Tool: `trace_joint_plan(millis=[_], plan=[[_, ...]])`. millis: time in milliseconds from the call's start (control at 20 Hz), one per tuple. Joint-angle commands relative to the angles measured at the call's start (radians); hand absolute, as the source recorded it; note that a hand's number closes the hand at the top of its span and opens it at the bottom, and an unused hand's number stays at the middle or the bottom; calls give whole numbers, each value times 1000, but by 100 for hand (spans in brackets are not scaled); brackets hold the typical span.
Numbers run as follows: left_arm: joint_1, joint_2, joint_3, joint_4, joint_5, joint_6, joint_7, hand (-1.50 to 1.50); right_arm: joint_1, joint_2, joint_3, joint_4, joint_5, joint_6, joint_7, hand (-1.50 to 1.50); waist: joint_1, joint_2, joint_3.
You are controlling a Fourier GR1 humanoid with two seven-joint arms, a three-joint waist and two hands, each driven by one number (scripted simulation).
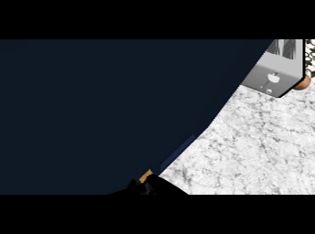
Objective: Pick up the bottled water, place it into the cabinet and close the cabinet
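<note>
Cabinet door: spreading as a dark navy panel over the left and middle of the head view, its slanted edge running from the top right down to the bottom centre. Bottled water: showing nowhere, so impossible to place. Sitting at the door's lower tip, just beside a small tan piece on that edge: one black hand, only partly showing, side unclear; spread or clamped, impossible to tell. Lying to the right: pale marbled counter. Standing at its far right, just beside the door's edge: a silver toaster.
</note>
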Motion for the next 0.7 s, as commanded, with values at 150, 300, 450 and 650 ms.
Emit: trace_joint_plan(millis=[150, 300, 450, 650], plan=[[35, 50, 76, -78, 60, -7, 54, -150, -323, 48, 26, 247, -103, -344, -34, 150, 17, 12, 3], [43, 57, 109, -90, 69, -22, 62, -150, -414, 49, -17, 393, -225, -347, -145, 150, 19, 19, 4], [101, 52, 131, -111, 52, -36, 47, -150, -449, 49, -90, 465, -337, -151, -147, 150, 6, 19, 5], [141, 61, 152, -118, 44, -70, 31, -150, -405, 50, -33, 530, -444, 71, -170, 150, 14, 21, 5]])
